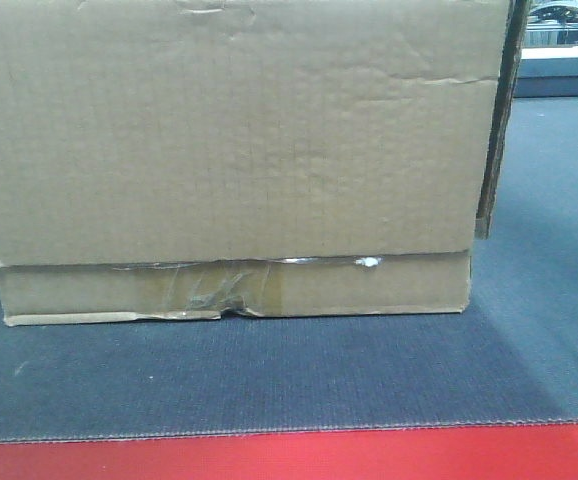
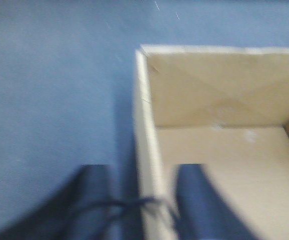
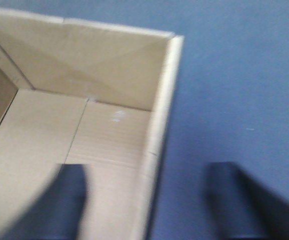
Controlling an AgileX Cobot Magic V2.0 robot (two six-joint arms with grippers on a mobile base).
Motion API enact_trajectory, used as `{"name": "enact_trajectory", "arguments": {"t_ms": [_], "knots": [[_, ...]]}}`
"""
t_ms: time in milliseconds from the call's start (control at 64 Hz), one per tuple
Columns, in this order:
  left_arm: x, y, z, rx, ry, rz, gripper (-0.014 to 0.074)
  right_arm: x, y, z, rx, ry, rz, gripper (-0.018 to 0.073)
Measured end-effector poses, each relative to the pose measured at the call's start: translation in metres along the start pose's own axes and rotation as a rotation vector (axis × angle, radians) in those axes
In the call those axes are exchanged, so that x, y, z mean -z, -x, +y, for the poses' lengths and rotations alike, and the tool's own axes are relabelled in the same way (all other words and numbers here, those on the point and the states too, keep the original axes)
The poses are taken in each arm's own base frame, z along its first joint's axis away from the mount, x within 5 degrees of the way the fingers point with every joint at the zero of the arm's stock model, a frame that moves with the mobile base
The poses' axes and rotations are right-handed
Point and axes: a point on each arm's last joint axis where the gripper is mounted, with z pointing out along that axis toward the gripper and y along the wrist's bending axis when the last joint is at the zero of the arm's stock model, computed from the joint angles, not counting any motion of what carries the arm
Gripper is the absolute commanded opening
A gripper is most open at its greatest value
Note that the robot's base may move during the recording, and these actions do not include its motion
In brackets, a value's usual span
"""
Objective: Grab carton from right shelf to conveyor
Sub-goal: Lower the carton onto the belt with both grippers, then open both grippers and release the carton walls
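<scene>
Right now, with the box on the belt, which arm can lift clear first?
Right, probably: the right pincer straddles the box wall with wide gaps on both sides. The left pincer sits closer around its wall, so likelier to snag.

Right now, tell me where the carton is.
In the front view the carton fills the left and centre, resting on the conveyor belt behind its red edge strip.
</scene>
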Motion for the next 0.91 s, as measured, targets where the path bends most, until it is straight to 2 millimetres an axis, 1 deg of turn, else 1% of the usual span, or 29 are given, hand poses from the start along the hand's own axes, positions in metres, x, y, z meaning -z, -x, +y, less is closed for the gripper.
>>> {"name": "enact_trajectory", "arguments": {"t_ms": [31, 63, 78, 125, 235, 281, 344, 485, 500, 594, 610, 688, 719, 766, 829, 907], "knots": [[0.009, -0.001, 0.004, -0.009, 0.010, -0.019, -0.0036, 0.007, 0.000, -0.005, -0.010, -0.012, -0.006, -0.0003], [0.016, -0.003, 0.007, -0.021, 0.022, -0.033, -0.0022, 0.013, 0.000, -0.011, -0.021, -0.028, -0.013, -0.0076], [0.019, -0.004, 0.009, -0.026, 0.027, -0.039, -0.0015, 0.016, 0.000, -0.014, -0.026, -0.035, -0.016, -0.0092], [0.028, -0.008, 0.013, -0.038, 0.039, -0.054, -0.0001, 0.025, -0.003, -0.022, -0.040, -0.056, -0.027, -0.0078], [0.036, -0.028, 0.024, -0.050, 0.059, -0.057, 0.0000, 0.039, -0.017, -0.041, -0.076, -0.111, -0.024, -0.0069], [0.035, -0.040, 0.028, -0.054, 0.069, -0.043, 0.0000, 0.041, -0.027, -0.049, -0.086, -0.135, -0.015, -0.0069], [0.034, -0.056, 0.035, -0.041, 0.079, -0.035, 0.0000, 0.045, -0.039, -0.053, -0.086, -0.151, -0.025, -0.0069], [0.028, -0.099, 0.048, 0.027, 0.082, 0.015, 0.0000, 0.045, -0.077, -0.055, -0.071, -0.153, -0.044, -0.0069], [0.028, -0.104, 0.049, 0.035, 0.082, 0.018, 0.0000, 0.042, -0.085, -0.056, -0.071, -0.153, -0.036, -0.0069], [0.029, -0.130, 0.054, 0.078, 0.081, 0.040, 0.0000, 0.042, -0.112, -0.057, -0.063, -0.149, -0.066, -0.0069], [0.029, -0.134, 0.055, 0.082, 0.080, 0.044, 0.0000, 0.040, -0.120, -0.057, -0.064, -0.149, -0.057, -0.0069], [0.033, -0.153, 0.056, 0.095, 0.071, 0.050, 0.0000, 0.041, -0.144, -0.057, -0.060, -0.146, -0.091, -0.0069], [0.034, -0.159, 0.056, 0.099, 0.067, 0.049, 0.0000, 0.039, -0.156, -0.058, -0.060, -0.145, -0.092, -0.0069], [0.037, -0.167, 0.057, 0.105, 0.060, 0.044, 0.0000, 0.042, -0.167, -0.058, -0.057, -0.142, -0.122, -0.0069], [0.042, -0.178, 0.058, 0.111, 0.055, 0.036, 0.0000, 0.042, -0.188, -0.058, -0.052, -0.139, -0.152, -0.0069], [0.050, -0.187, 0.059, 0.112, 0.050, 0.012, 0.0000, 0.049, -0.207, -0.058, -0.041, -0.133, -0.228, -0.0069]]}}
